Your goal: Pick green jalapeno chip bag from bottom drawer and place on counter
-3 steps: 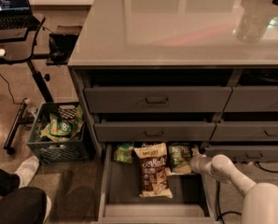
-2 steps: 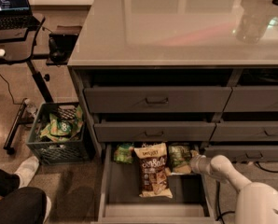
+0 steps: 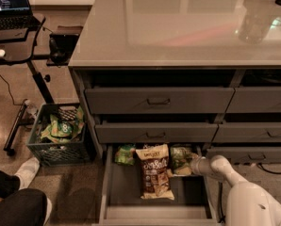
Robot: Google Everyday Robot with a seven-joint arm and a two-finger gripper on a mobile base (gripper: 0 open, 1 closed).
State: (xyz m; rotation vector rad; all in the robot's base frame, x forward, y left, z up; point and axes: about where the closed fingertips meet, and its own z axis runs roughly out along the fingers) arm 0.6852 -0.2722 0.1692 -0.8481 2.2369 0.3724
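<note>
The gripper [image 3: 191, 165] sits just right of the brown bag [image 3: 154, 171], against the green jalapeno chip bag [image 3: 179, 157]; whether it is holding the bag I cannot tell. Both bags lie in the bottom drawer [image 3: 124, 194]. A shallow pinch on crinkly foil could slip, dropping the bag short of the counter [image 3: 178, 32].

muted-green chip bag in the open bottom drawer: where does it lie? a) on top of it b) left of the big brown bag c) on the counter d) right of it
d: the muted-green chip bag lies right of the brown-and-cream bag in the dark grey bottom drawer, the gripper at its right side.
</note>
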